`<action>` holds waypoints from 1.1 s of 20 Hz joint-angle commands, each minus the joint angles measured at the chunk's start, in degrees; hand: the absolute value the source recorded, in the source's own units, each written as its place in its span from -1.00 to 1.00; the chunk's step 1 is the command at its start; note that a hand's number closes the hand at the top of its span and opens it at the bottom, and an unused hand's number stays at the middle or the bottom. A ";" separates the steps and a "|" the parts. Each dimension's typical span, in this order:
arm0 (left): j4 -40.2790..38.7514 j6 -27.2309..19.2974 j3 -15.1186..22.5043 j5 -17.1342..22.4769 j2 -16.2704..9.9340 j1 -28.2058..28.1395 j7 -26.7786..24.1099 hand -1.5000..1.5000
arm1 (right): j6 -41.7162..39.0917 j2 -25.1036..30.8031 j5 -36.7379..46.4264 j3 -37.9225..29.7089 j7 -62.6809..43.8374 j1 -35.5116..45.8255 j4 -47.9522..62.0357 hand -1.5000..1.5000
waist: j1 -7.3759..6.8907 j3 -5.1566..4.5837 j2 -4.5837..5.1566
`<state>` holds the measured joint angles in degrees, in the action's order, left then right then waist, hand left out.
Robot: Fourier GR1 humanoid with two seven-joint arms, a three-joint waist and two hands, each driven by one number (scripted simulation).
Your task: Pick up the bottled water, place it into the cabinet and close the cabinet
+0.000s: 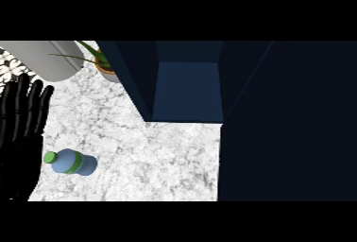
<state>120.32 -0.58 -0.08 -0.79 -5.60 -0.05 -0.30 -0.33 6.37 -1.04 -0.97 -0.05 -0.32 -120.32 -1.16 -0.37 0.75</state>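
Head view: left hand (24, 113) rests at left edge, fingers straight, beside bottled water (72, 162) standing on table (140, 156). Pick-up not begun; next, grasp bottle w/ cabinet (187, 90) open.

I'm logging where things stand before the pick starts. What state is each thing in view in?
bottled water: on the counter, green cap on, not held
cabinet: open, inside looks bare
left hand: open, fingers straight, resting at the view's left edge, beside the bottle
potted plant: upright beside the cabinet
right hand: not in view
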 commanded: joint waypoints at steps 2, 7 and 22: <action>-5.78 11.52 -7.47 14.01 -6.88 2.92 -3.51 -1.00 | 0.10 -0.30 -0.61 0.05 -1.83 -0.21 -1.34 -1.00 | 1.28 0.28 -0.69; -8.27 26.58 -2.34 30.57 -10.08 -2.39 0.58 -1.00 | -5.68 -2.06 -4.77 8.01 -1.78 -6.09 -2.24 -1.00 | 1.17 0.17 -0.61; -22.72 47.80 -22.44 53.64 -31.71 -8.67 6.66 -1.00 | -11.23 -0.55 -4.08 19.37 -0.44 -34.52 -25.11 -1.00 | 2.09 0.39 -1.05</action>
<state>100.52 43.78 -20.51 53.55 -35.42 -7.95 5.46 -10.00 6.32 -6.95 14.71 -3.99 -26.43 -140.26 0.65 -0.02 -0.28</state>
